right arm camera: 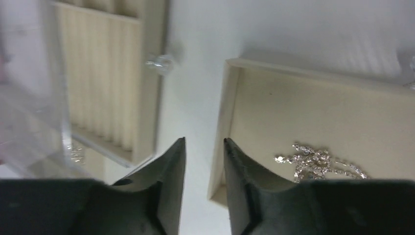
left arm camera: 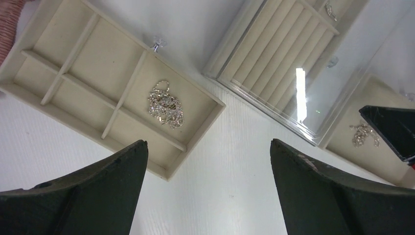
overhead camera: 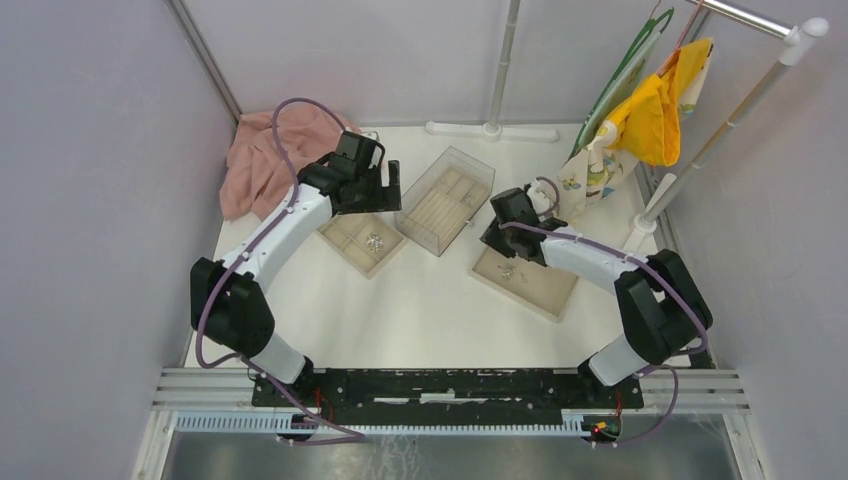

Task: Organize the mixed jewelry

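Now, left gripper [left arm camera: 208, 143]: I'm holding it spread wide, empty.
Right gripper [right arm camera: 204, 141]: narrowly parted, pinching nothing.
Jewelry [right arm camera: 318, 161]: lying to its right; probably light, tangly, slippery; I'm targeting the clump's middle.

The right gripper [right arm camera: 204, 143] rose from 6 o'clock, its two dark fingers [right arm camera: 169, 166] narrowly apart with nothing between them, tips just above the left wall of a beige tray [right arm camera: 221, 122]. In that tray, toward 4 o'clock, lay a tangled silver cluster of the mixed jewelry [right arm camera: 318, 161]. A clear plastic box [right arm camera: 98, 73] with a ridged insert filled 9 to 11 o'clock. One small clear knob [right arm camera: 159, 62] sat on the side of the insert.
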You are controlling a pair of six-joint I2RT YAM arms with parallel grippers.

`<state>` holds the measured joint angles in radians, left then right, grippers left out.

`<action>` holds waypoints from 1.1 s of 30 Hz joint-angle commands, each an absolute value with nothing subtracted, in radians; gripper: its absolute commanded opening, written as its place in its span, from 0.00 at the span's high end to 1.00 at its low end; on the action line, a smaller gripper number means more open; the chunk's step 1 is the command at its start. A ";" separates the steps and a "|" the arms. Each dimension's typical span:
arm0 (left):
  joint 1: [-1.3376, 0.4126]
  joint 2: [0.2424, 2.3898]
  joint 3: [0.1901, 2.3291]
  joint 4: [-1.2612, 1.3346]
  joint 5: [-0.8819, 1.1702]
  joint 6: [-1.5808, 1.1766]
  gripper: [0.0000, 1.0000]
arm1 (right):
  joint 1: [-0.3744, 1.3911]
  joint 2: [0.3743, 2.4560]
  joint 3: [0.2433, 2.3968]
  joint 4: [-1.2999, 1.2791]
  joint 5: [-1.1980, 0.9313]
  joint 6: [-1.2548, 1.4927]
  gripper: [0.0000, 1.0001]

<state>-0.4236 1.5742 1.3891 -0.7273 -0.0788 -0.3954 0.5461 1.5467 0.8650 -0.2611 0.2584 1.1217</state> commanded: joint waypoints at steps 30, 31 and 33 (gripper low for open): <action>-0.476 1.311 1.269 -0.682 -0.092 -0.412 0.00 | 0.301 1.149 0.739 -0.402 0.209 -0.044 0.19; -0.476 1.313 1.269 -0.684 -0.089 -0.409 0.00 | 0.291 1.178 0.741 -0.406 0.199 -0.050 0.19; -0.476 1.316 1.271 -0.684 -0.086 -0.405 0.00 | 0.284 1.209 0.739 -0.391 0.183 -0.047 0.18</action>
